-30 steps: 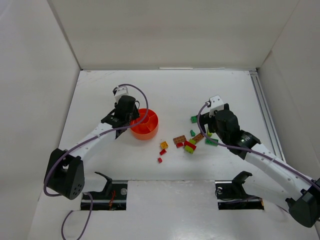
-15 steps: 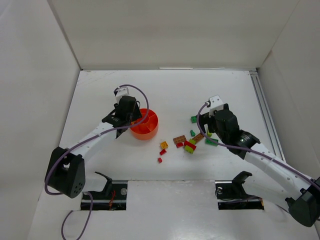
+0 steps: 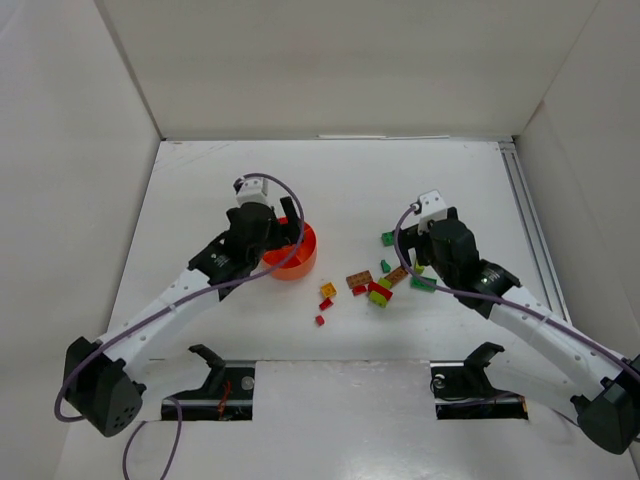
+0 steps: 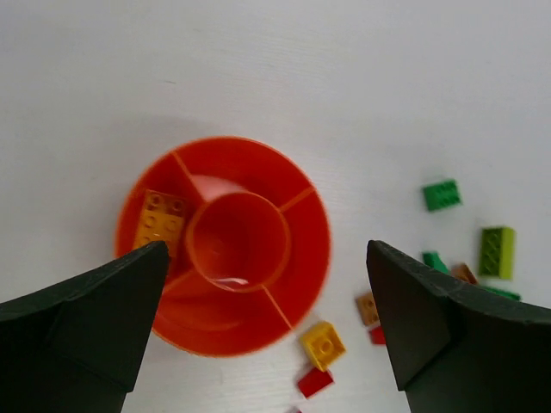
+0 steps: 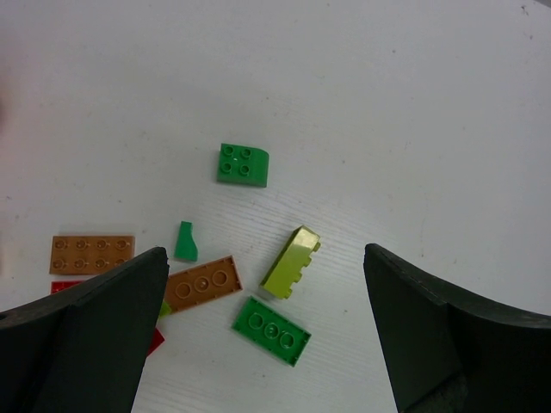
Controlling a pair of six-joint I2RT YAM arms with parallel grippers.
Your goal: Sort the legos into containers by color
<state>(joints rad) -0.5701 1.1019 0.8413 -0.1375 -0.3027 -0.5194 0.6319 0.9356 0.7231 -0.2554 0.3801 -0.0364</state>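
Note:
The red-orange bowl (image 4: 258, 331) has a raised centre and several compartments. One orange brick (image 4: 159, 222) lies in its left compartment. My left gripper (image 4: 267, 249) hangs open above the bowl (image 3: 303, 262), with nothing between its fingers. In the top view the left gripper (image 3: 283, 238) covers the bowl's left half. My right gripper (image 5: 265, 252) is open over loose legos: a lime brick (image 5: 291, 261), a green plate (image 5: 271, 330), a brown plate (image 5: 202, 283) and a green brick (image 5: 244, 164). It touches none of them. From above, the right gripper (image 3: 413, 268) sits at the pile's right side.
A yellow brick (image 4: 323, 344) and a red piece (image 4: 314, 381) lie on the table just right of the bowl. A longer brown plate (image 5: 92, 255) and a small green piece (image 5: 185, 242) lie left of the right gripper. White walls enclose the table on three sides.
My left gripper's jaws have opened wide, and the left arm has swung right so the gripper is over the bowl. The right arm has not moved.

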